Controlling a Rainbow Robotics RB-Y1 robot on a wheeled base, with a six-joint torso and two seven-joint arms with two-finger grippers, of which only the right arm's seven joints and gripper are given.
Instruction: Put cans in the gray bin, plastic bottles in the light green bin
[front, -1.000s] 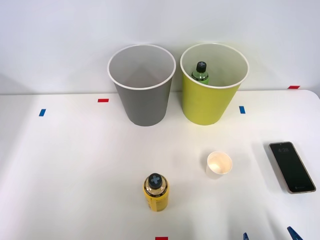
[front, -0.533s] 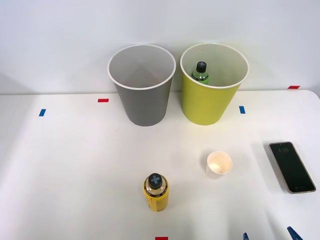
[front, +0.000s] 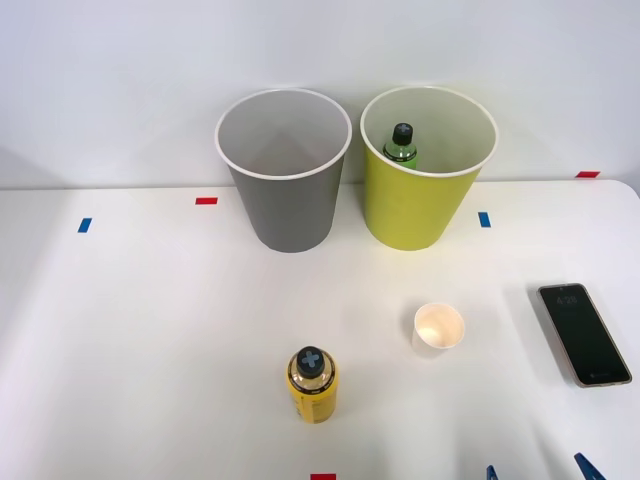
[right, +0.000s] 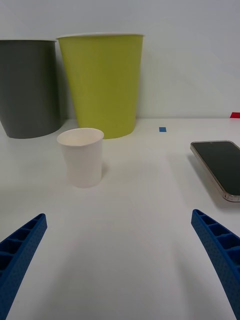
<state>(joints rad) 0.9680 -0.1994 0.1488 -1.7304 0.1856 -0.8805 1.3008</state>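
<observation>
The gray bin (front: 285, 190) (right: 27, 90) and the light green bin (front: 420, 195) (right: 102, 82) stand side by side at the back of the white table. A green plastic bottle (front: 401, 146) with a black cap stands inside the light green bin. A yellow plastic bottle (front: 312, 386) with a blue cross on its black cap stands upright near the table's front. The cans are out of view. My right gripper (front: 540, 470) (right: 120, 265) is open at the front right edge, low over the table, with nothing between its blue fingers.
A small white paper cup (front: 438, 330) (right: 82, 157) stands between my gripper and the bins. A dark phone (front: 584, 333) (right: 220, 167) lies flat at the right. Small red and blue tape marks dot the table. A wall rises right behind the bins.
</observation>
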